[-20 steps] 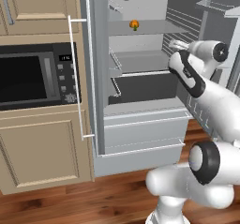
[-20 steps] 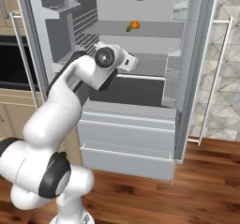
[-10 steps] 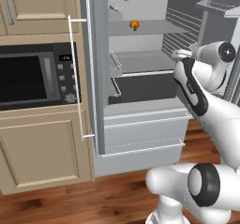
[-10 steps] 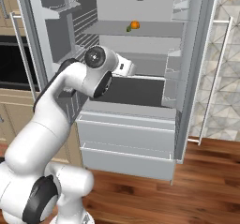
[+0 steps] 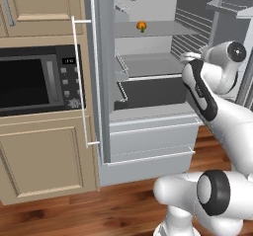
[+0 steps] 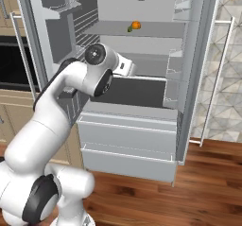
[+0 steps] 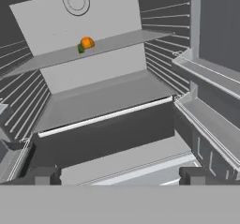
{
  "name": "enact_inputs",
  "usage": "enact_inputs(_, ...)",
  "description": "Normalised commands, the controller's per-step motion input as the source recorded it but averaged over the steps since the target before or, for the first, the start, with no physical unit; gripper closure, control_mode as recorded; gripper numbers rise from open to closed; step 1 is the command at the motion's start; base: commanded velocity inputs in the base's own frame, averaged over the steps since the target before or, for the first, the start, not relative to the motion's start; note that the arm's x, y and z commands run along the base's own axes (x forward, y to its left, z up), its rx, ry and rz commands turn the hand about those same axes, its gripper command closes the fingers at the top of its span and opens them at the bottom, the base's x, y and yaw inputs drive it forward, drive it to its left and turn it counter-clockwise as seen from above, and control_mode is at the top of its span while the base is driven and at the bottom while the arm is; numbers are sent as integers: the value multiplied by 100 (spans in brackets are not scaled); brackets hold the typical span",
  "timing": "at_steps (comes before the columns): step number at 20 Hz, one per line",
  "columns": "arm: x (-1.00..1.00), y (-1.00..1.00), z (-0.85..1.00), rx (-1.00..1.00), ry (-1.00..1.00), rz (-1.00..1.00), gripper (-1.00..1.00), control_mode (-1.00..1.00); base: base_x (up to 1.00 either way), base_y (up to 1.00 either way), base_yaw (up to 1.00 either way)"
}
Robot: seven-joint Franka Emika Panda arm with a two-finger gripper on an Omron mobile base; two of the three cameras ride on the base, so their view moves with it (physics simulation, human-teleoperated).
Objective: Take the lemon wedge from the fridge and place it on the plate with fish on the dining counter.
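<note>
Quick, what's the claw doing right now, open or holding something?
Claw: open, holding nothing; the lemon wedge sits on the fridge shelf.

A black built-in microwave sits in beige wood cabinetry, with a panelled cabinet door below it and an upper cabinet above. The floor is reddish-brown wood planks. A wall of grey geometric tiles stands at the right.

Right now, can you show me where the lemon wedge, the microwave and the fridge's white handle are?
lemon wedge (image 7: 86, 43): hand view, on its orange middle, on the upper shelf.
microwave (image 5: 24, 82): left base view, on its dark door window.
white handle (image 5: 79, 82): left base view, midway along the vertical bar.
</note>
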Motion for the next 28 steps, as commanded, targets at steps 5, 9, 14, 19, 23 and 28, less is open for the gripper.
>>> enact_inputs(5, 16, 0, 0, -1, 1, 0, -100, 100, 14, 0, 0)
enact_inputs(9, 0, 0, 0, 0, 0, 0, -100, 100, 89, 0, -4)
enact_inputs(14, 0, 0, 0, 0, 0, 0, -100, 100, 80, 0, 0)
enact_inputs(19, 0, 0, 0, 0, 0, 0, -100, 100, 74, 0, 0)
enact_inputs(23, 0, 0, 0, 0, 0, 0, -100, 100, 65, 0, 0)
enact_inputs(28, 0, 0, 0, 0, 0, 0, -100, 100, 23, -33, -1)
